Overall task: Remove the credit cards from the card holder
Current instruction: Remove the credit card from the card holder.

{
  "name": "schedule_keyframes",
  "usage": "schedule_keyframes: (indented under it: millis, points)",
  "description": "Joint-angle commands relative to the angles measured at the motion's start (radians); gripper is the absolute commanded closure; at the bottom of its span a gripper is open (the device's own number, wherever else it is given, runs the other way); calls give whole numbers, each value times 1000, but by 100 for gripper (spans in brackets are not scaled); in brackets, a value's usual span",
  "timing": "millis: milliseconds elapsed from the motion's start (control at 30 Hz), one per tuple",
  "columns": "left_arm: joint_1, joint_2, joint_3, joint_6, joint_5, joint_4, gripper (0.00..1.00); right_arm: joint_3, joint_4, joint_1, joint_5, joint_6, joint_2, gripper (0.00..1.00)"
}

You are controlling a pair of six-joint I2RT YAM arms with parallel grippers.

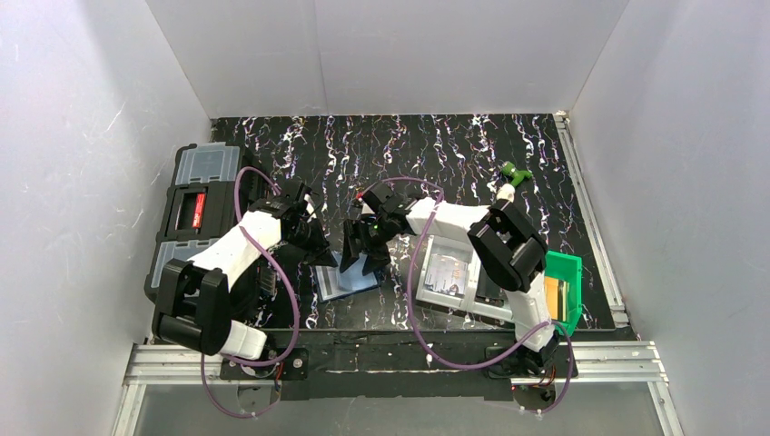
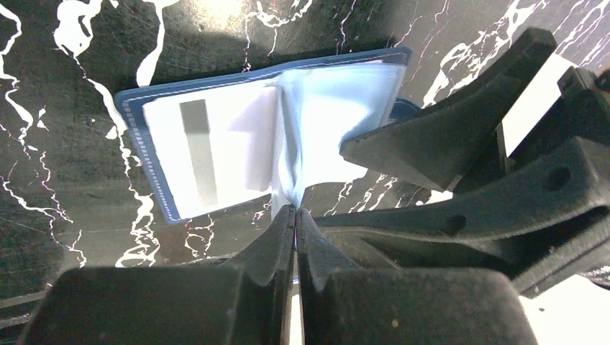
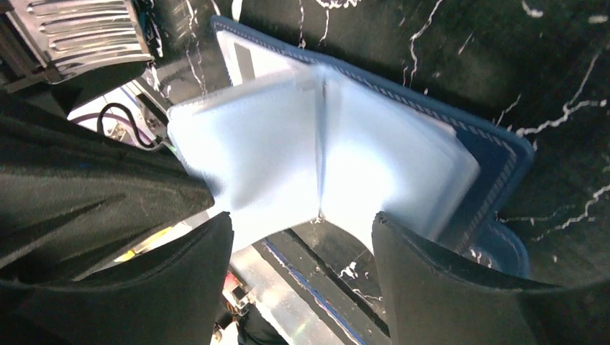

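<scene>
Open on the surface lies the card holder. The left tool pinches its pale sleeves; the right tool is spread wide just beside. One striped credit card shows, and the other sleeves are glare-washed and unreadable.

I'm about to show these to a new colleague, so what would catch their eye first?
First, the open blue holder at the front middle of the white-veined black table. The left tool is shut on a pale sleeve of it, while the right tool hangs open over it. A bright green bin sits at the right.
</scene>
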Motion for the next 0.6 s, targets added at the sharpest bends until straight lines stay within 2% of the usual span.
schedule_keyframes:
  millis: [0,200,567]
  points:
    - [-14,-47,19,-44,-24,-23,100,-53,96,-3,-17,14,-91,22]
    - [-26,-32,9,-76,-41,-13,100,-140,226,4,-36,49,-135,25]
    - [-31,0,19,-82,-35,-1,100,-129,205,39,0,18,-129,29]
